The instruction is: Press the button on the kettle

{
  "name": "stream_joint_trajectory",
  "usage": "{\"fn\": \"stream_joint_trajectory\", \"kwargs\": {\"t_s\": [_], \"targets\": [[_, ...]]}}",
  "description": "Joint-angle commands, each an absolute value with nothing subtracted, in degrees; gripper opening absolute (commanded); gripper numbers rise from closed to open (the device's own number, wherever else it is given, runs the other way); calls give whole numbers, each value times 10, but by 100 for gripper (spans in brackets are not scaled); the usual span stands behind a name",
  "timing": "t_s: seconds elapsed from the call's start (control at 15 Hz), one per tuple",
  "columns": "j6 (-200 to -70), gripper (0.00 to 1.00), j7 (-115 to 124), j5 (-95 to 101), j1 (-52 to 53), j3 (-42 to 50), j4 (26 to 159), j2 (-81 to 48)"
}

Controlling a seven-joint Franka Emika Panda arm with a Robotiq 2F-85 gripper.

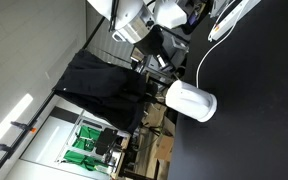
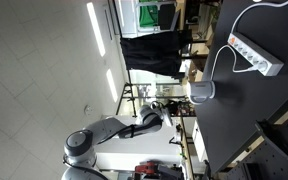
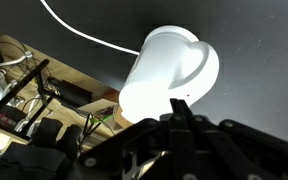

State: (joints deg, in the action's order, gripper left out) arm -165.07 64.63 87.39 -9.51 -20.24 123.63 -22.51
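The white kettle (image 3: pixel 169 65) stands on the black table and fills the middle of the wrist view. It also shows in both exterior views (image 1: pixel 191 100) (image 2: pixel 202 92). My black gripper (image 3: pixel 181 106) is shut, with its fingertips pressed together right at the kettle's near side; I cannot tell whether they touch it. In the exterior views the gripper (image 1: pixel 169 55) (image 2: pixel 172 104) hangs close beside the kettle. I cannot make out the button. A white cord (image 3: pixel 84 32) runs from the kettle across the table.
A white power strip (image 2: pixel 256 55) lies on the black table (image 1: pixel 254 90) with its cable looping toward the kettle. A black cloth-covered object (image 1: pixel 104 85) and shelves with cables (image 3: pixel 34 100) stand beyond the table's edge.
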Motion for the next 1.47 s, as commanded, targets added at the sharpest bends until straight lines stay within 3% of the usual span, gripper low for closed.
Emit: {"fn": "stream_joint_trajectory", "kwargs": {"t_s": [0.0,1.4], "targets": [[-1648,0,698,911,-88,-194,1192,-258],[-1662,0,685,812,-77,-207,1106,-381]]}}
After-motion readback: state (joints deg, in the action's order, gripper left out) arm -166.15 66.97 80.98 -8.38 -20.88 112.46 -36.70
